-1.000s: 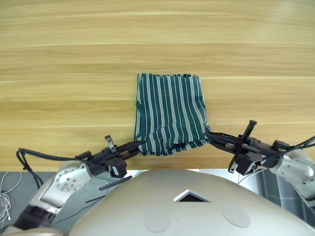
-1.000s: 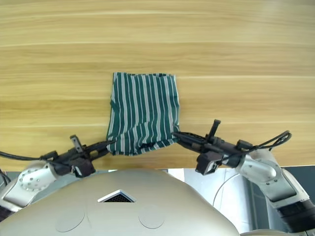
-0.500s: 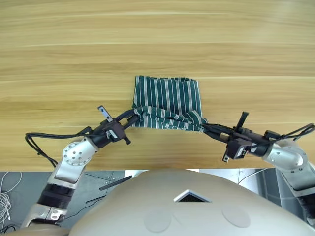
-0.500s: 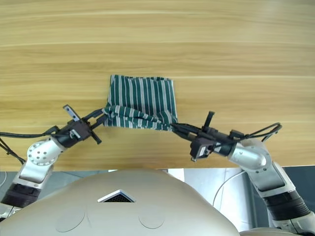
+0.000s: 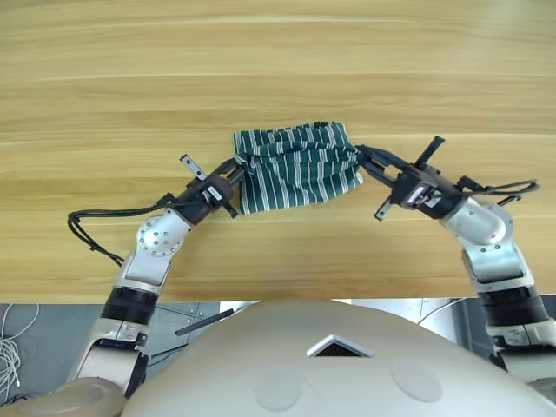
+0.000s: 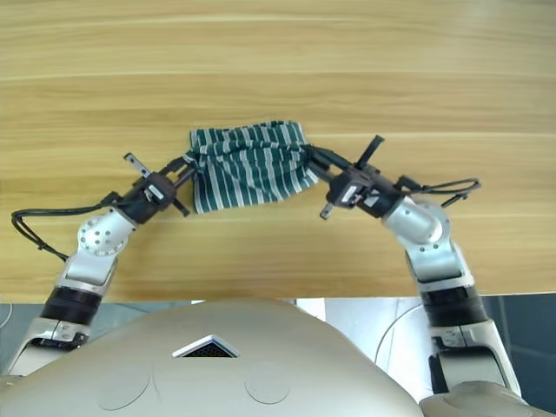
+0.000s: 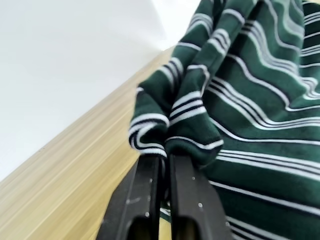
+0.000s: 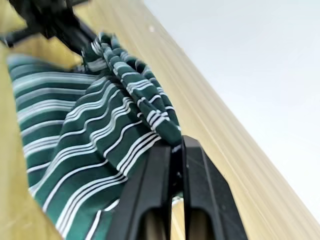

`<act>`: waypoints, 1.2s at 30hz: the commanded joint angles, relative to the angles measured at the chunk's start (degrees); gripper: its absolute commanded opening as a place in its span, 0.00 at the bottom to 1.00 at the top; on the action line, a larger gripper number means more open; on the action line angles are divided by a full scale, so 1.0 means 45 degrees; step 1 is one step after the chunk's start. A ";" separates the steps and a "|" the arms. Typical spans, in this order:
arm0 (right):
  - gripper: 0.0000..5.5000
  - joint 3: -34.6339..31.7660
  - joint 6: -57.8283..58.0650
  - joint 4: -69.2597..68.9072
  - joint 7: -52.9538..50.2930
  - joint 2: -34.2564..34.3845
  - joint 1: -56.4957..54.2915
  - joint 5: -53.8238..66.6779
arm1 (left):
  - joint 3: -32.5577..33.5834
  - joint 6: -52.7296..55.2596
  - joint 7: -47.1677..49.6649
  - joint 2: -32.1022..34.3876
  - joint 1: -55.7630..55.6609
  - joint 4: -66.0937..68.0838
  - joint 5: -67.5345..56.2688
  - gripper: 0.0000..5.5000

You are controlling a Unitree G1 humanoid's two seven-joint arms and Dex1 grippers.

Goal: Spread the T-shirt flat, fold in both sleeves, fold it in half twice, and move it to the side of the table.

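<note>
Wooden table (image 5: 278, 52) takes up pretty much everything. The green and white striped T-shirt (image 5: 300, 165) sits bunched up and folded over, about midway between the table's left and right edges and a bit closer to the near edge. The left gripper (image 5: 236, 169) is pinched tight on the shirt's left corner, and the right gripper (image 5: 360, 155) is clamped on the right corner, with the cloth stretched between them.

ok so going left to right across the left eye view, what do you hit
left gripper, shut on one end of the cloth -> T-shirt, bunched between the two grippers -> right gripper, shut on the other end
</note>
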 commanded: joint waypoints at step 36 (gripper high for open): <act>0.61 0.0321 0.1530 1.1048 -0.5837 0.4277 -0.5812 -0.3557 | 0.2087 0.1585 0.4389 -0.1867 -0.1664 0.1532 0.1308 0.56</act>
